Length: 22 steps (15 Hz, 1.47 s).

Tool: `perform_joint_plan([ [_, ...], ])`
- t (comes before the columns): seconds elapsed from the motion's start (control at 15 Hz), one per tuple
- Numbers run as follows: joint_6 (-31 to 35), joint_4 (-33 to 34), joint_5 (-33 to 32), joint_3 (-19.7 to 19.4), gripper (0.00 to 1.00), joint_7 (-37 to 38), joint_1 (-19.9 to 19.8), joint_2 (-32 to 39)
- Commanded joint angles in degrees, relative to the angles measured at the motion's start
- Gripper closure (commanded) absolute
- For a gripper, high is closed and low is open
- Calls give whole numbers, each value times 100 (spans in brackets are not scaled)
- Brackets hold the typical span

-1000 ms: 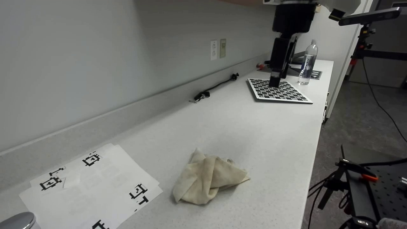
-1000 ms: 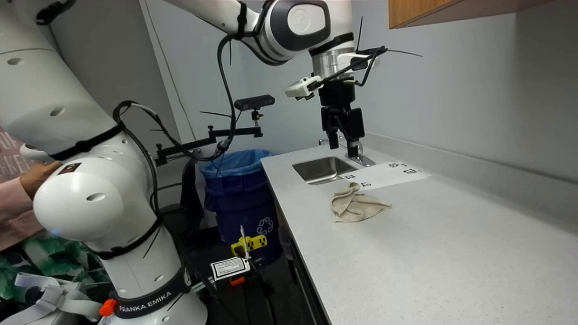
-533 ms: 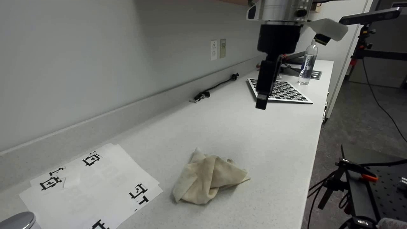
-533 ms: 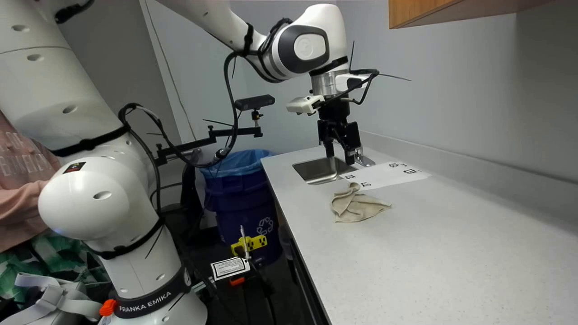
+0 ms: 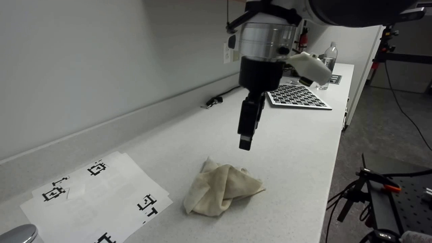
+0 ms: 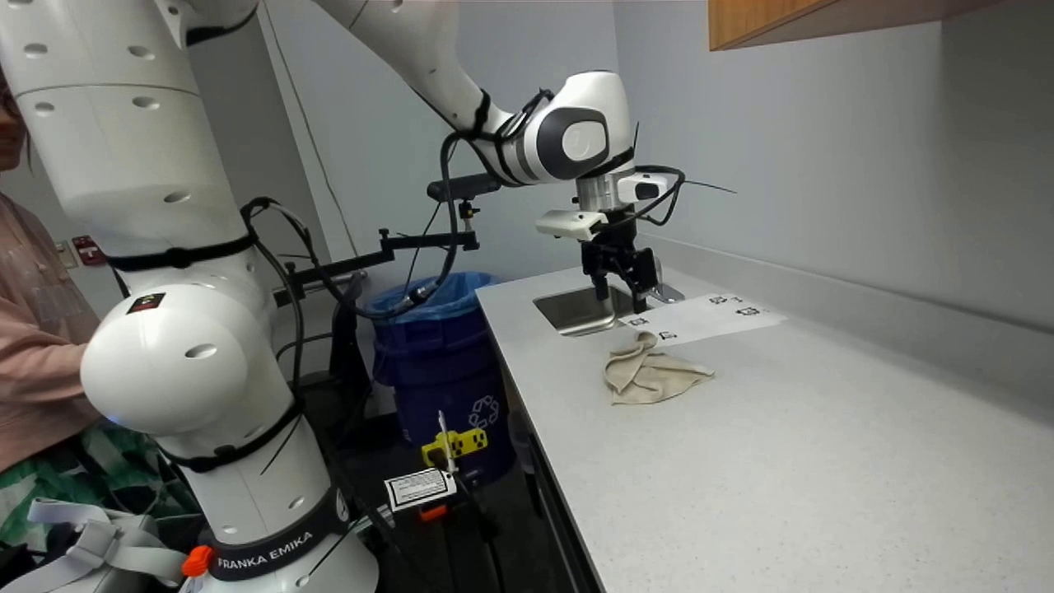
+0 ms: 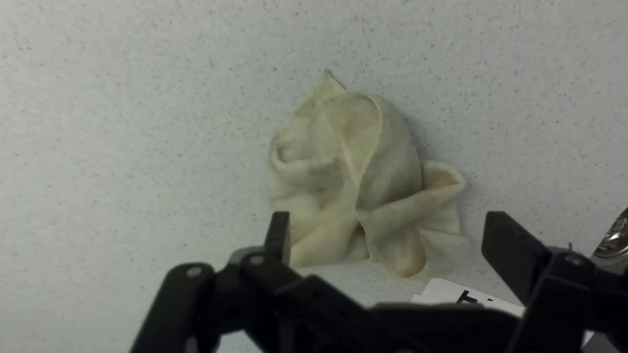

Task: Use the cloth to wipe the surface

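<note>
L to R in an exterior view: person in a pale pink top [image 6: 41,362], pt. cut off at the edge; big white robot arm [image 6: 165,354] w/ blk straps; dk-blue plastic bin [image 6: 432,362] w/ lt-blue liner; rectangular stainless-steel sink [image 6: 572,313] set in the speckled white bench [image 6: 807,469]; blk two-fingered tool [image 6: 621,298], pointing down in mid-air; crumpled beige fabric cloth [image 6: 650,379], lying in folds on the bench; flat white paper sheets [image 6: 700,321] w/ blk square markers, just beside the cloth in both exterior views. In an exterior view, L to R: rounded silvery metal cap [image 5: 18,234], bottom corner, too little shows to say of what; sheets, slim gap btwn them & the cloth; thin blk cable [image 5: 215,101] by the bench's back edge; cloth; white plastic outlet plate [image 5: 226,53]; tool, tip held above the bench, near the cloth but apart from it; flat blk-&-white chequered board [image 5: 298,98] on the bench, pt. behind the tool; white plastic casing [image 5: 312,69] on the arm, pt. in front of an upright clear plastic bottle [image 5: 330,58]; blk perforated panel [image 5: 410,211], off the bench's front side. Wrist view, L to R: one finger; cloth on the bench, showing beyond & btwn the fingertips; sheets' corner; other finger, spread wide from its mate; shiny metal piece [image 7: 617,238] at the edge, can't tell what
</note>
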Motion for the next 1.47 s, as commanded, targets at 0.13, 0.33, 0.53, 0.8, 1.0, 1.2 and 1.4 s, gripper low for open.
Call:
perform_joint_plan([
  [0.13, 116, 965, -307, -26, 0, 128, 257, 1144],
  [0.33, 81, 810, -145, -29, 0, 12, 250, 1043],
  [0.53, 80, 968, -162, -39, 0, 10, 262, 1229],
  [0.8, 174, 901, -160, -69, 0, 7, 231, 1123],
  [1.0, 275, 847, -93, -69, 26, -33, 211, 1045],
  [1.2, 487, 865, -13, -37, 39, -73, 216, 1103],
  [1.4, 677, 911, 138, 11, 64, -72, 222, 1272],
])
